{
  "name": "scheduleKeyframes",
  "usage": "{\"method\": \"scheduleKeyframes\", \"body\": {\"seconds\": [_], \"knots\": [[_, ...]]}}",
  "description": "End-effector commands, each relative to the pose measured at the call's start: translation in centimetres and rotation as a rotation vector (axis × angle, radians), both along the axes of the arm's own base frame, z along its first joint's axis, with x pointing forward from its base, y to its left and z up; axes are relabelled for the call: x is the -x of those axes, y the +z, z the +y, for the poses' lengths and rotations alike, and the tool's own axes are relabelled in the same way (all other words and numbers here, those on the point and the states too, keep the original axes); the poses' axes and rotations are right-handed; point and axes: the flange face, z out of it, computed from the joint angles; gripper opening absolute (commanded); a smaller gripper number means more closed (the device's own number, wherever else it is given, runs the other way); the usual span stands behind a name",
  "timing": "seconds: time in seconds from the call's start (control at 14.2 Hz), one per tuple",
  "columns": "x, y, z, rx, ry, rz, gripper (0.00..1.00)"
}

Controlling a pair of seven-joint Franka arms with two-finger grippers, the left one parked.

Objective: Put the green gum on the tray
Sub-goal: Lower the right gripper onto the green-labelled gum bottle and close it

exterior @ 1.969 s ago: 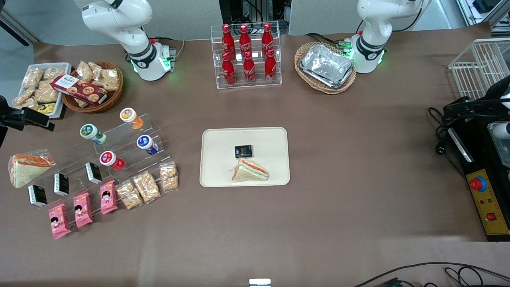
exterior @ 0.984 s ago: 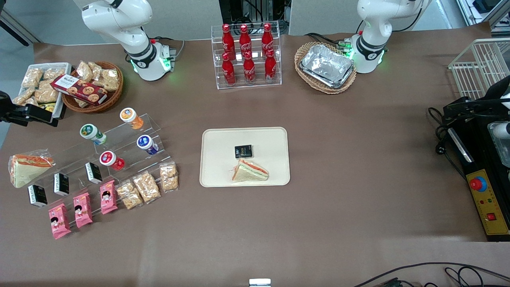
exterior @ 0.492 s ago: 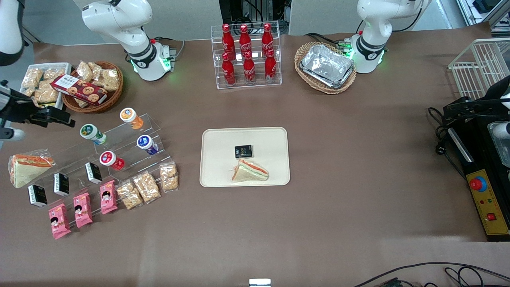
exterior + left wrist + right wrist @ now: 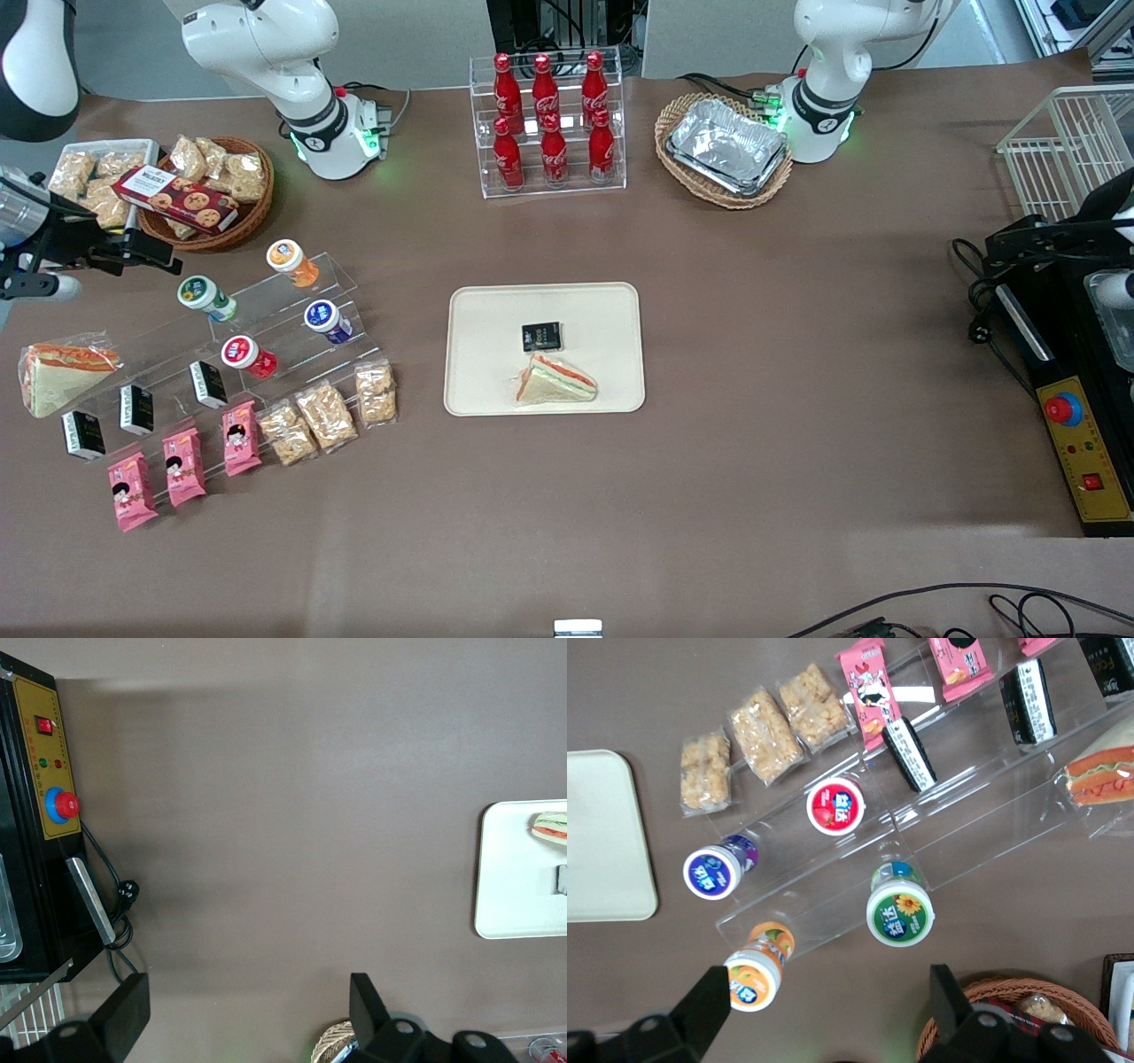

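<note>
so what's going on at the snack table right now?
The right arm's hand is open and empty, hanging above the clear display stand near the green gum. That gum sits untouched on the stand, beside the orange-lidded, blue-lidded and red-lidded bottles. The cream tray holds only a sandwich and a small black packet.
</note>
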Motion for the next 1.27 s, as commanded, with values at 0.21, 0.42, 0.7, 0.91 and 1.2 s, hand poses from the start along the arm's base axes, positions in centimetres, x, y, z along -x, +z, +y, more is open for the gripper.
{"method": "scheduleKeyframes", "body": {"seconds": [0.21, 0.42, 0.7, 0.91, 1.2], "knots": [[4.0, -4.9, -1.6, 0.034, -0.005, -0.047, 1.00], [4.7, -6.9, -2.1, 0.031, -0.020, -0.033, 1.00], [5.5, -10.1, -1.9, 0.042, -0.015, -0.026, 1.00], [5.9, -11.9, -2.4, 0.045, -0.032, -0.037, 1.00], [6.0, -14.4, -3.1, 0.056, -0.053, -0.041, 1.00]]}}
